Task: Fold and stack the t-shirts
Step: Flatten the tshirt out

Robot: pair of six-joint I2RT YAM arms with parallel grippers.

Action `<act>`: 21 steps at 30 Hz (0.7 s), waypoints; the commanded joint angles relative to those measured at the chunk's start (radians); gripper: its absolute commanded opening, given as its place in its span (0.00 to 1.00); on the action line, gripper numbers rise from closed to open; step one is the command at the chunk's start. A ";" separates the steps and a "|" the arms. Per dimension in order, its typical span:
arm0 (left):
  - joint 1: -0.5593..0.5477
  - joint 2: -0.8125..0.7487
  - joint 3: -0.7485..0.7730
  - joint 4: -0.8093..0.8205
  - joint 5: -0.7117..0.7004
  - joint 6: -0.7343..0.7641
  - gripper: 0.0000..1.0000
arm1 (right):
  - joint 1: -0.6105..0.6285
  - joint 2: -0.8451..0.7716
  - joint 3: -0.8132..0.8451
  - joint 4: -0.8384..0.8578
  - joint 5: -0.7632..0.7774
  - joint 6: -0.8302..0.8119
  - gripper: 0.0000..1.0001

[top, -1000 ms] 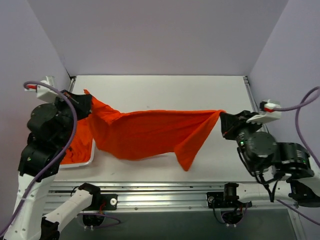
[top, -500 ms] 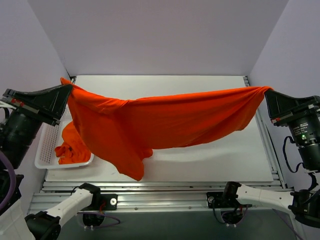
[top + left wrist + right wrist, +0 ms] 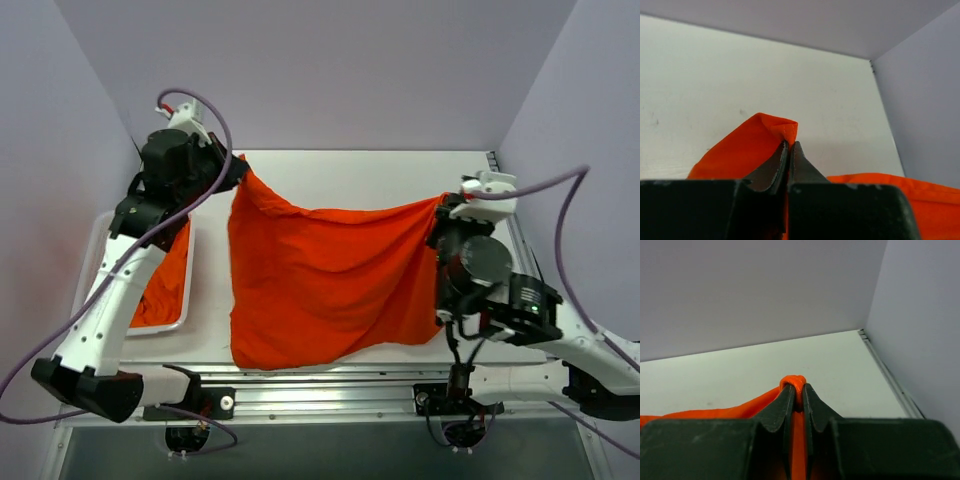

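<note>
A bright orange-red t-shirt [image 3: 320,275] hangs stretched between my two grippers over the white table, its lower edge drooping to the near edge. My left gripper [image 3: 238,172] is shut on its left top corner; the wrist view shows the fabric corner [image 3: 777,127] pinched at the tips of the gripper [image 3: 789,145]. My right gripper [image 3: 442,205] is shut on the right top corner; a bunched fold [image 3: 792,382] sits between the tips of the gripper [image 3: 797,389]. More orange-red shirt fabric [image 3: 165,285] lies in the basket at the left.
A white perforated plastic basket [image 3: 190,250] stands at the table's left edge. Lilac walls close in the back and both sides. A metal rail [image 3: 330,380] runs along the near edge.
Both grippers have come down and inward from their high, wide spread. The shirt, pulled taut and high half a second ago, now hangs lower as a broad sheet over the table's middle.
</note>
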 commanded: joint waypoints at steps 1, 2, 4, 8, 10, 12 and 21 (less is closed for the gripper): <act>0.006 0.023 -0.072 0.153 -0.045 -0.018 0.02 | -0.142 0.098 0.018 0.054 0.018 -0.066 0.00; 0.006 0.031 -0.086 0.173 -0.072 -0.016 0.02 | -0.255 0.129 0.022 0.050 0.006 -0.085 0.00; 0.000 0.034 -0.115 0.207 -0.086 -0.007 0.02 | -0.340 0.206 -0.005 0.143 -0.138 -0.212 0.00; -0.020 0.051 -0.117 0.221 -0.109 0.021 0.02 | -0.638 0.299 0.107 0.009 -0.596 0.031 0.00; -0.046 0.066 -0.077 0.195 -0.126 0.071 0.02 | -0.928 0.324 0.113 0.033 -1.073 0.190 0.00; -0.061 0.059 -0.072 0.175 -0.152 0.130 0.02 | -1.118 0.374 0.113 0.088 -1.310 0.236 0.00; -0.109 -0.148 -0.077 0.166 -0.094 0.220 0.02 | -1.152 0.096 -0.016 0.369 -1.714 0.122 0.00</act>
